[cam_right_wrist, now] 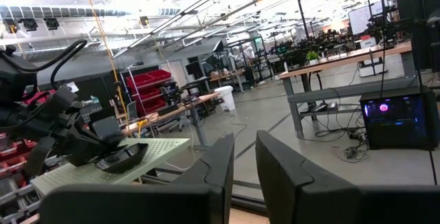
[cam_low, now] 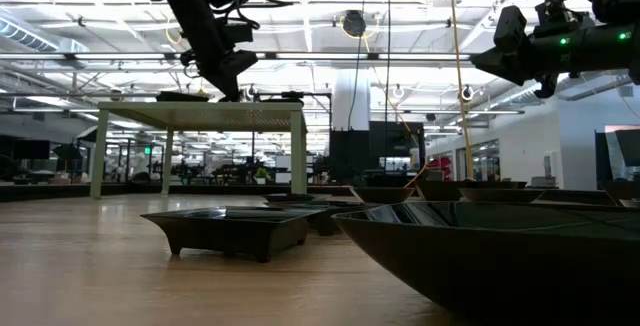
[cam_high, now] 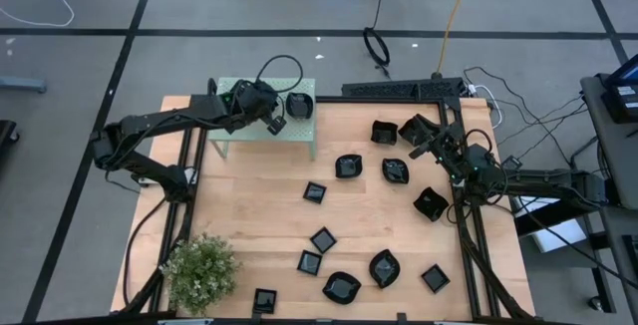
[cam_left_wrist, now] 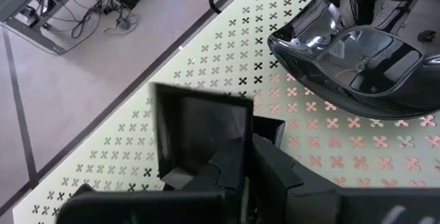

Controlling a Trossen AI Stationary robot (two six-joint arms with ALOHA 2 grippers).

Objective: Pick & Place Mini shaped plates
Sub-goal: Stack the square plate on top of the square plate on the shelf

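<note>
My left gripper (cam_high: 276, 123) is over the pale green perforated stand (cam_high: 239, 131) at the table's far left. It is shut on a small square black plate (cam_left_wrist: 199, 135). A wavy-rimmed black plate (cam_left_wrist: 364, 52) sits on its base on the stand top beside it and also shows in the high view (cam_high: 299, 106). My right gripper (cam_high: 427, 138) hangs raised over the table's far right. It is empty, and its fingers are a narrow gap apart in the right wrist view (cam_right_wrist: 245, 162). Several more black plates lie on the table, among them a square one (cam_high: 314, 192) and a round one (cam_high: 348, 165). My left gripper pinches the square plate by one side rim (cam_left_wrist: 247, 129) between its two fingers, one finger (cam_left_wrist: 230, 165) on the inner face and one (cam_left_wrist: 275, 138) outside. The fingers slant down from the table's left. The plate is tipped up on edge just above the stand top.
A potted plant (cam_high: 199, 270) stands at the near left corner. Black plates are scattered over the table's middle, right and near side, with two (cam_high: 384, 131) close under my right gripper. Bare wood lies left of centre (cam_high: 249, 205). Frame posts edge both sides.
</note>
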